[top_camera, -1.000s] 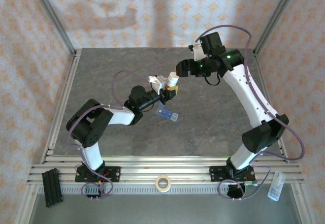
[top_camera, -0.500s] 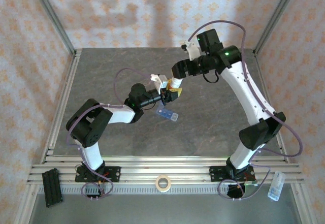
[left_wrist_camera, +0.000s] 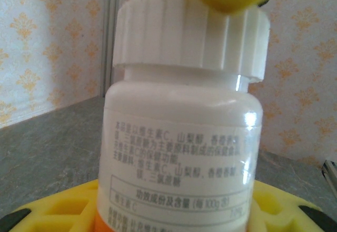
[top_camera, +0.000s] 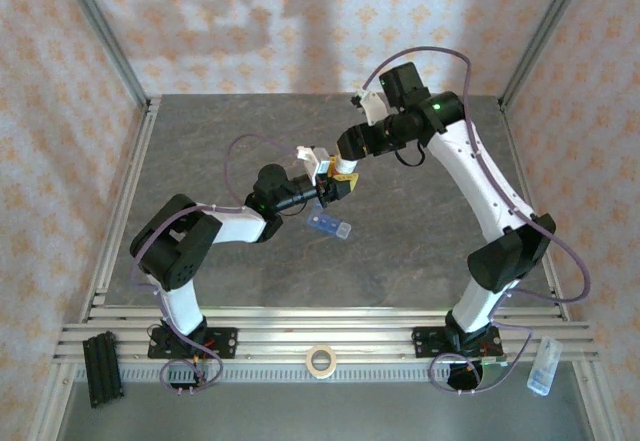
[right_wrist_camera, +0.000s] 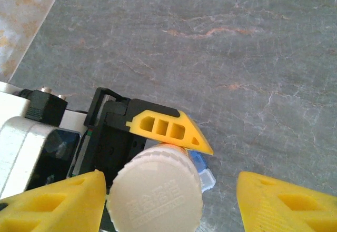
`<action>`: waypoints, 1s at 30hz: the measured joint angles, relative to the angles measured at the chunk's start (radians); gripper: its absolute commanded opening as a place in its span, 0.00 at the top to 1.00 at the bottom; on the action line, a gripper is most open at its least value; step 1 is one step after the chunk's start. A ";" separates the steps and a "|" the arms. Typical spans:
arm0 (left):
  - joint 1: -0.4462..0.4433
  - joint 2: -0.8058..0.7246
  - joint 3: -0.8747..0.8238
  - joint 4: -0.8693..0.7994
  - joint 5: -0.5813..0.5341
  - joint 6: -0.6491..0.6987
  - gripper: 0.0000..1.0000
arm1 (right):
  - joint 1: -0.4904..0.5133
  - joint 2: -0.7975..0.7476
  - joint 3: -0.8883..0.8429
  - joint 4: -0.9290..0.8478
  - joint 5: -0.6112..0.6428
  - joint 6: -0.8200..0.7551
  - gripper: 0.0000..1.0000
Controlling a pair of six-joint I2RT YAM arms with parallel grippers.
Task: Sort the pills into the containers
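We see the left claw (top_camera: 336,185) clamped on a white plastic bottle (left_wrist_camera: 179,137), holding it off the grey stone-patterned worktop (top_camera: 420,251). The right claw (right_wrist_camera: 171,187) straddles the bottle's ribbed white cap (right_wrist_camera: 155,192), jaws parted: one finger against the cap, the other well apart. The translucent blue plastic pill-organiser strip (top_camera: 330,226) lies on the worktop just beside the left claw.

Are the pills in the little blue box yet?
Not yet. Done: the left gripper holds the bottle. In hand: the right gripper, open, sits around its white cap. Left: taking the cap off and filling the blue pill box on the table.
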 measured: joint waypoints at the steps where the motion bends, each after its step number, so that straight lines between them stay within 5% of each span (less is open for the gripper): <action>1: 0.000 0.000 0.000 0.000 0.000 -0.001 1.00 | 0.000 0.000 -0.006 0.000 0.000 0.000 0.35; 13: 0.002 0.000 0.000 -0.040 -0.002 -0.014 1.00 | 0.004 0.002 -0.052 0.039 -0.006 0.058 0.61; 25: -0.050 0.000 -0.060 -0.113 -0.291 0.112 1.00 | 0.088 -0.087 -0.338 0.323 0.190 0.492 0.62; 30: -0.065 0.000 -0.062 -0.111 -0.390 0.149 1.00 | 0.111 -0.089 -0.354 0.363 0.256 0.586 0.52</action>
